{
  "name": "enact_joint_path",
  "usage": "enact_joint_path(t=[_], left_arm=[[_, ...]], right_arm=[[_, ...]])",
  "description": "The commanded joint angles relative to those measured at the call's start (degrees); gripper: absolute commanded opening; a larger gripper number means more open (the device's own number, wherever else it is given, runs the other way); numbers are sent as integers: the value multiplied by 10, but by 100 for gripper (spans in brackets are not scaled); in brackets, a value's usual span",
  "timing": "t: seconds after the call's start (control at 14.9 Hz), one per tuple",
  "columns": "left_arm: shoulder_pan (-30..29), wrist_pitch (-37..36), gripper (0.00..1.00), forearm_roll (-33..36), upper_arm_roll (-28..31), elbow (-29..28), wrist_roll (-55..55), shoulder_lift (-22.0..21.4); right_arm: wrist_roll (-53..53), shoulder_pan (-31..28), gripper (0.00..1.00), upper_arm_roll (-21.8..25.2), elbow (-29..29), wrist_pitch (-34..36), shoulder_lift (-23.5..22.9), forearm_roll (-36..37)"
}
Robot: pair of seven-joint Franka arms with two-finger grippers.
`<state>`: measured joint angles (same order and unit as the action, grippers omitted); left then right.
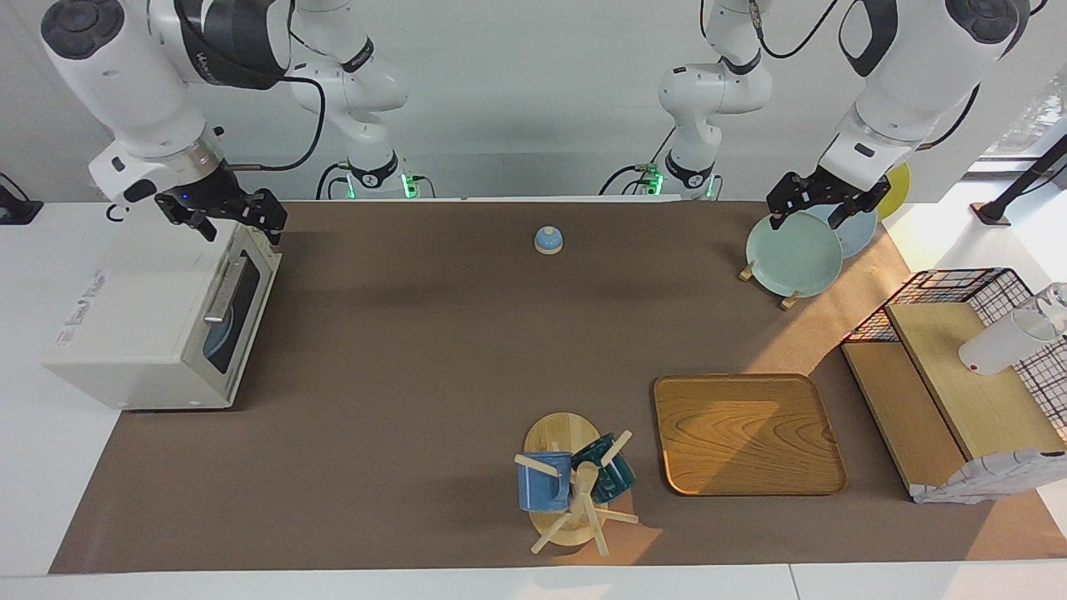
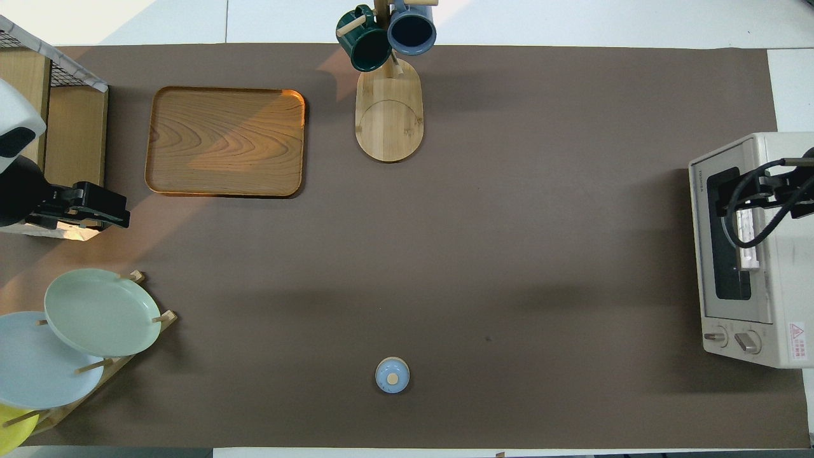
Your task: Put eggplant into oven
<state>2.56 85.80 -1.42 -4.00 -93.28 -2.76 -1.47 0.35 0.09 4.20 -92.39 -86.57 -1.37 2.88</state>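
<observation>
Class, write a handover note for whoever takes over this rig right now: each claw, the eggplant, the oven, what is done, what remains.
Right claw: over the oven's front, by the handle.
Left claw: waits over the gap between the green plate and the tray.
Oven door: shut.
Eggplant: in neither view; whether it is inside cannot be told.
Left: check that the eggplant is in the oven.

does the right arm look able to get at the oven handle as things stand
Probably yes. The right gripper is over the oven's front, by the handle, the door is shut, and nothing lies in front of the handle.
</observation>
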Motion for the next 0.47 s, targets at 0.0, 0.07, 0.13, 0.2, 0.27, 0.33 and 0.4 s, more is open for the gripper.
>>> enact_joint_path(t=[0.0, 0.07, 0.13, 0.2, 0.27, 0.33, 0.4], left_arm=[[-6, 3, 100, 12, -5, 0, 2, -5], [-6, 3, 100, 12, -5, 0, 2, -5], [-6, 3, 100, 12, -5, 0, 2, -5], [-6, 3, 100, 12, -5, 0, 2, -5], [-6, 3, 100, 12, -5, 0, 2, -5], [-6, 3, 100, 12, -5, 0, 2, -5], [-6, 3, 100, 12, -5, 0, 2, -5]], right_arm=[[-15, -18, 100, -2, -2, -4, 6, -23], [-15, -18, 100, -1, -2, -5, 8, -24], [-13, -18, 100, -1, -2, -6, 8, -24], [-11, -18, 100, -1, -1, -7, 8, -24], [-13, -18, 100, 0, -1, -7, 8, -24], [-13, -18, 100, 0, -1, -6, 8, -24], [-13, -18, 100, 0, -1, -6, 9, -24]])
